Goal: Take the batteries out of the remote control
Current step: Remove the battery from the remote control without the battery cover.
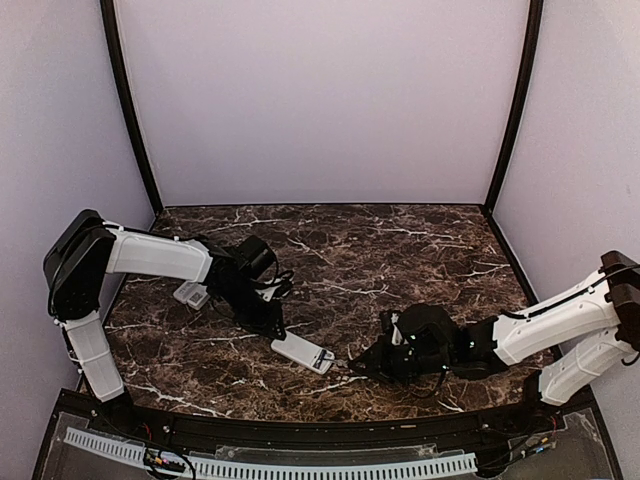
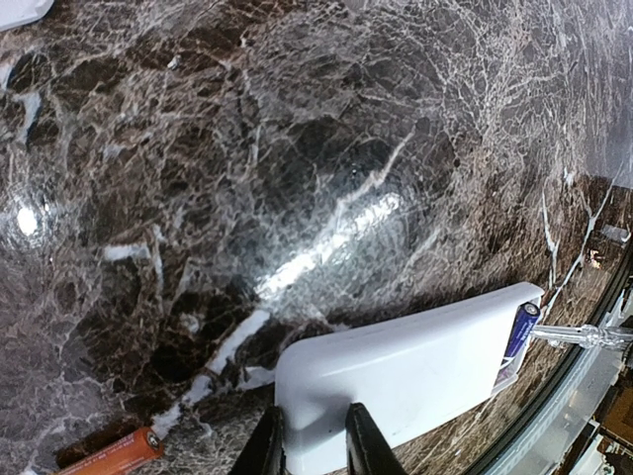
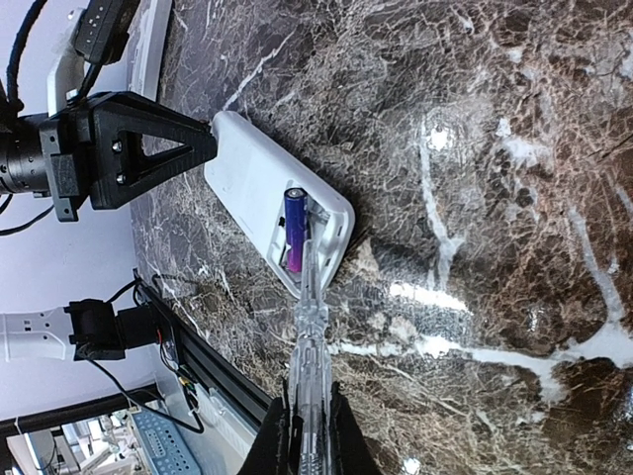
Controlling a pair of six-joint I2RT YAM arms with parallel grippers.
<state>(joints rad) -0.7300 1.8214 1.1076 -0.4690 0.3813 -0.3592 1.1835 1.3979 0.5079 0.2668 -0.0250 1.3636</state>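
The white remote control (image 1: 303, 352) lies back-up on the marble table, its battery bay open at the right end. My left gripper (image 2: 312, 421) is shut on the remote control's left end (image 2: 415, 371). One purple-blue battery (image 3: 295, 230) sits in the bay, also seen from the left wrist as the battery (image 2: 521, 332). My right gripper (image 3: 307, 426) is shut on a clear plastic pry tool (image 3: 312, 346) whose tip reaches into the bay beside that battery. An orange battery (image 2: 114, 455) lies loose on the table left of my left fingers.
A small white cover (image 1: 190, 293) lies on the table behind the left arm. The black front rail (image 1: 320, 430) runs close below the remote and the right gripper (image 1: 362, 366). Purple walls enclose the table.
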